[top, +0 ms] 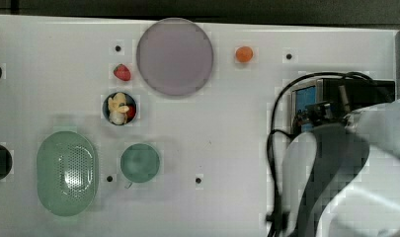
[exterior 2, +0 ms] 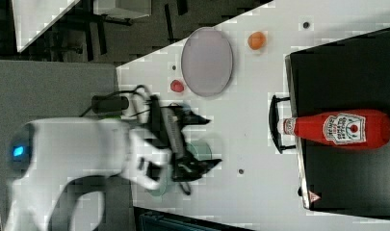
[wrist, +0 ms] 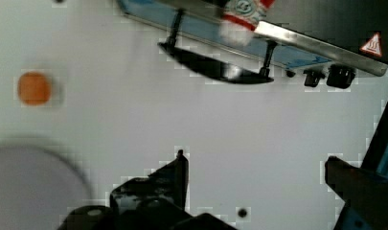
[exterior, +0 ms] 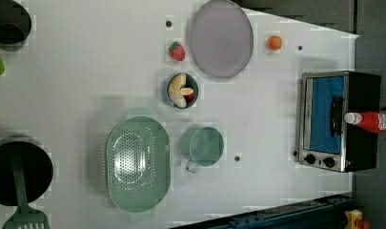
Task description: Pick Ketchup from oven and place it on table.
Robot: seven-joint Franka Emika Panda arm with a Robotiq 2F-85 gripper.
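1. The tool (exterior 2: 209,142) is seen with its fingers (exterior 2: 202,120) spread wide, nothing held between them and nothing touched.
2. The ketchup (exterior 2: 344,129) is shown lying on its side on the black top of the oven (exterior 2: 346,72), its white cap jutting past the front edge above the door handle.
3. The tool is pictured above the white desk (exterior 2: 260,86), in front of the oven, far from the green cup (exterior: 202,146).
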